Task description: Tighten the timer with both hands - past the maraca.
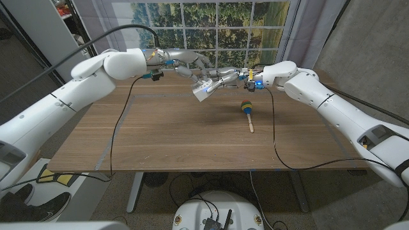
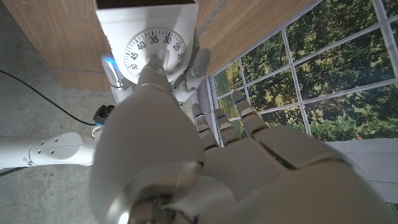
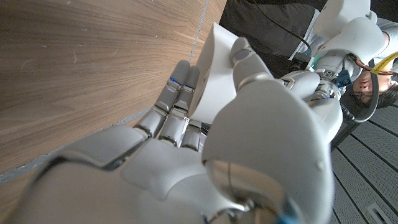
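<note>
The white timer (image 1: 203, 90) is held in the air over the table's far middle, between my two hands. My right hand (image 1: 227, 78) grips its body from the right; in the right wrist view that hand (image 3: 205, 143) wraps the timer's white casing (image 3: 214, 59). My left hand (image 1: 182, 64) reaches in from the left. In the left wrist view a fingertip (image 2: 152, 71) presses on the knob at the centre of the timer's dial (image 2: 155, 46). The maraca (image 1: 246, 108), blue, yellow and green with a wooden handle, lies on the table just in front and to the right of the timer.
The wooden table (image 1: 160, 137) stretches toward me. A black cable (image 1: 115, 134) hangs from my left arm across the table's left part, and another (image 1: 275, 128) drops from my right wrist. A person (image 3: 379, 87) is at the edge of the right wrist view.
</note>
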### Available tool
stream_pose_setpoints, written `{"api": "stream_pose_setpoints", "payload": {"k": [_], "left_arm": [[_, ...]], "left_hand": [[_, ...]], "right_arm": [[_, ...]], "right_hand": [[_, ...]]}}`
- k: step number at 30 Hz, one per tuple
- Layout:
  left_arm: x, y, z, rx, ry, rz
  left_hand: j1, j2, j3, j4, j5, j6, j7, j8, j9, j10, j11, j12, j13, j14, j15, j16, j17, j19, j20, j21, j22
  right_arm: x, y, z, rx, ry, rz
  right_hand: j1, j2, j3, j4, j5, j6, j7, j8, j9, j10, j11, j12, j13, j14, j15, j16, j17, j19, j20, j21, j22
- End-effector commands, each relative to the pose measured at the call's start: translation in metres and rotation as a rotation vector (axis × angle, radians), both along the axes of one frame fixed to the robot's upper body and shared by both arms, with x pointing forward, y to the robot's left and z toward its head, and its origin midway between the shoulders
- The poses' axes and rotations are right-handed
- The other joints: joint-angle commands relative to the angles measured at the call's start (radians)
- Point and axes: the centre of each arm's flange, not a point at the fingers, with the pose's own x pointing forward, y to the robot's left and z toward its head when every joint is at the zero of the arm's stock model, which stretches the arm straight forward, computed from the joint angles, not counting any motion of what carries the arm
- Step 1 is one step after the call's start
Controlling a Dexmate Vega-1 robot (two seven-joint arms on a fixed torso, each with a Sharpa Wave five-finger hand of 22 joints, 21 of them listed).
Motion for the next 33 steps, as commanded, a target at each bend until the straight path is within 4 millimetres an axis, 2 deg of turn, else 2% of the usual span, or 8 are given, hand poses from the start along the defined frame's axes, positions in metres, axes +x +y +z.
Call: {"api": "stream_pose_setpoints", "payload": {"k": [1,16,23,25,26,28,30,33], "left_arm": [[-0.008,-0.002,0.005,0.101,-0.003,-0.039],[-0.031,-0.018,0.025,0.3,-0.074,-0.139],[-0.034,-0.025,0.032,0.354,-0.124,-0.168],[-0.033,-0.022,0.033,0.292,-0.156,-0.165],[-0.033,-0.022,0.033,0.289,-0.159,-0.164],[-0.031,-0.015,0.035,0.183,-0.183,-0.154],[-0.029,-0.009,0.034,0.1,-0.195,-0.157],[-0.027,-0.003,0.033,0.031,-0.193,-0.152]], "left_hand": [[0.029,0.007,0.026,-0.03,0.003,0.071,-0.032,0.029,0.011,0.021,-0.019,0.009,0.001,0.016,-0.037,0.008,0.003,0.016,-0.004,0.014,0.003],[0.04,-0.006,0.023,-0.031,-0.001,0.1,-0.034,0.036,0.0,0.008,-0.02,0.001,0.002,0.006,-0.039,0.004,0.005,0.021,-0.017,0.022,0.006],[0.042,-0.012,0.018,-0.03,-0.001,0.102,-0.037,0.035,-0.005,0.01,-0.019,0.001,0.002,0.005,-0.041,0.004,0.006,0.02,-0.02,0.024,0.007],[0.037,0.011,0.024,-0.014,-0.003,0.044,-0.027,0.02,0.009,-0.006,0.014,-0.006,0.003,0.009,-0.04,0.008,0.01,0.021,-0.018,0.03,0.009],[0.023,0.01,0.021,0.004,-0.013,-0.064,-0.043,-0.013,0.025,-0.014,0.028,-0.009,0.004,0.01,-0.04,0.007,0.012,0.02,-0.018,0.035,0.01],[-0.006,0.014,0.015,0.031,-0.023,-0.173,-0.069,-0.06,0.023,-0.033,0.058,-0.016,0.006,0.014,-0.036,0.006,0.011,0.02,-0.014,0.041,0.011],[-0.025,0.032,0.021,0.054,-0.025,-0.182,-0.056,-0.064,0.023,-0.021,0.066,-0.01,0.007,0.02,-0.029,0.008,0.013,0.027,-0.018,0.047,0.011],[-0.031,0.038,0.028,0.064,-0.026,-0.184,-0.055,-0.064,0.023,-0.009,0.066,-0.004,0.008,0.031,-0.032,0.012,0.014,0.03,-0.017,0.05,0.011]], "right_arm": [[0.001,-0.003,0.001,0.017,0.035,0.021],[0.023,-0.024,-0.005,-0.017,0.307,0.253],[0.027,-0.03,-0.012,-0.039,0.372,0.282],[0.026,-0.035,-0.013,-0.002,0.365,0.27],[0.026,-0.035,-0.013,-0.001,0.365,0.269],[0.027,-0.04,-0.014,0.035,0.357,0.252],[0.027,-0.042,-0.015,0.049,0.349,0.24],[0.028,-0.043,-0.015,0.064,0.354,0.241]], "right_hand": [[-0.047,0.04,0.059,0.062,-0.002,0.008,0.002,0.008,0.0,0.093,-0.046,0.014,0.126,0.01,-0.16,-0.002,0.0,0.009,-0.144,-0.003,0.002],[-0.039,0.04,0.066,0.051,-0.001,0.006,-0.001,0.007,-0.001,0.085,-0.053,0.007,0.128,0.006,-0.164,-0.002,0.006,0.009,-0.147,-0.008,0.002],[-0.036,0.043,0.071,0.049,-0.001,-0.001,-0.004,0.005,-0.001,0.076,-0.052,0.002,0.132,-0.004,-0.162,-0.005,0.009,0.0,-0.151,-0.014,0.002],[-0.038,0.043,0.072,0.051,-0.001,-0.002,-0.004,0.005,-0.001,0.074,-0.054,0.001,0.133,-0.006,-0.16,-0.006,0.01,-0.001,-0.151,-0.015,0.002],[-0.039,0.044,0.072,0.051,-0.001,-0.002,-0.004,0.005,-0.001,0.074,-0.053,0.0,0.133,-0.007,-0.16,-0.006,0.01,-0.002,-0.151,-0.016,0.002],[-0.039,0.046,0.073,0.052,-0.001,-0.003,-0.004,0.005,-0.001,0.075,-0.052,0.0,0.134,-0.007,-0.161,-0.006,0.011,-0.003,-0.15,-0.016,0.002],[-0.04,0.046,0.073,0.052,-0.001,-0.005,-0.004,0.005,-0.001,0.076,-0.051,0.001,0.135,-0.006,-0.162,-0.004,0.012,-0.003,-0.149,-0.017,0.002],[-0.041,0.047,0.075,0.053,-0.001,-0.005,-0.004,0.005,-0.002,0.078,-0.051,0.0,0.136,-0.006,-0.161,-0.004,0.013,-0.004,-0.148,-0.018,0.002]]}}
